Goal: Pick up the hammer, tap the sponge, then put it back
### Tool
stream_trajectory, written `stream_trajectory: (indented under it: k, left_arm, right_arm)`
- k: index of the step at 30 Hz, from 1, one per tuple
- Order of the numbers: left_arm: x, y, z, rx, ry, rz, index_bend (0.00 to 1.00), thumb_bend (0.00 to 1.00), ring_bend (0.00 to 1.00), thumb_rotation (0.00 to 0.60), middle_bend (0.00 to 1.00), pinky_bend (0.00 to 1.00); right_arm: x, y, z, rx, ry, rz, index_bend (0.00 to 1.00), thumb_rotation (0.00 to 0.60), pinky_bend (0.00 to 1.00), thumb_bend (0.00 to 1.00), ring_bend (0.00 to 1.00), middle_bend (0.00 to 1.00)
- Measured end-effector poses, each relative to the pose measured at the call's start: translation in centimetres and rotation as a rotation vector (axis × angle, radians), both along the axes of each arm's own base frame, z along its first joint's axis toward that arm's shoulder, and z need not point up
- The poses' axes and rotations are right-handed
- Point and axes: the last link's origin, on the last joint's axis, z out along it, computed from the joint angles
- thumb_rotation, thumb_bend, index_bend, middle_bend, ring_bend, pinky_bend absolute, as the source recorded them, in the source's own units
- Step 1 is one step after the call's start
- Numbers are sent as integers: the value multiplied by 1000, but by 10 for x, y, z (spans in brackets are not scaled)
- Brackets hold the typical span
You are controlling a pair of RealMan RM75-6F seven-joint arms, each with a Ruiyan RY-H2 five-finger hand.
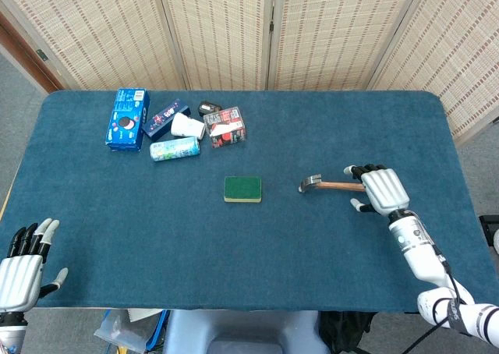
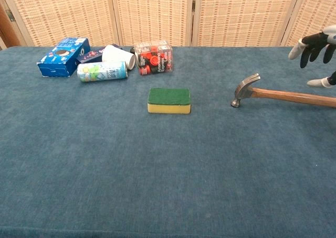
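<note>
The hammer (image 1: 327, 185) (image 2: 262, 93), steel head and wooden handle, lies flat on the blue table, head toward the sponge. The green-topped yellow sponge (image 1: 242, 189) (image 2: 169, 100) sits left of it, a gap apart. My right hand (image 1: 380, 189) (image 2: 316, 49) hovers open above the handle's far end, fingers spread; in the chest view it is clearly above the handle, not touching. My left hand (image 1: 23, 267) hovers open above the table's near left edge, shown only in the head view.
A cluster stands at the back left: a blue cookie box (image 1: 126, 118), a dark blue packet (image 1: 164, 117), a white cup (image 1: 186, 125), a lying can (image 1: 175, 148) and a red-filled clear box (image 1: 226, 127). Woven screens (image 1: 265, 26) close off the back.
</note>
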Motion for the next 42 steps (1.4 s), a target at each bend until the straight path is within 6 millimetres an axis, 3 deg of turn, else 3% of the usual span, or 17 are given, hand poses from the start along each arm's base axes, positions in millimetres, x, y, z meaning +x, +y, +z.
stream_trajectory:
  k: [12,19,42]
  left_arm:
    - [0,-1,-1,-2,1,4,0,261,0,600,0,0]
    - [-3,-4,1,6,3,17,0,262,0,600,0,0]
    - [-7,-6,-1,7,-1,33,0,262,0,600,0,0]
  right_arm:
    - [-4,-38,-44,49,1,-42,267,600,324,251,276,367]
    - [-5,-48,-69,85,-23,-65,267,600,325,321,275,368]
    - [-10,-58,-89,120,-4,-82,351,600,324,361,255,425]
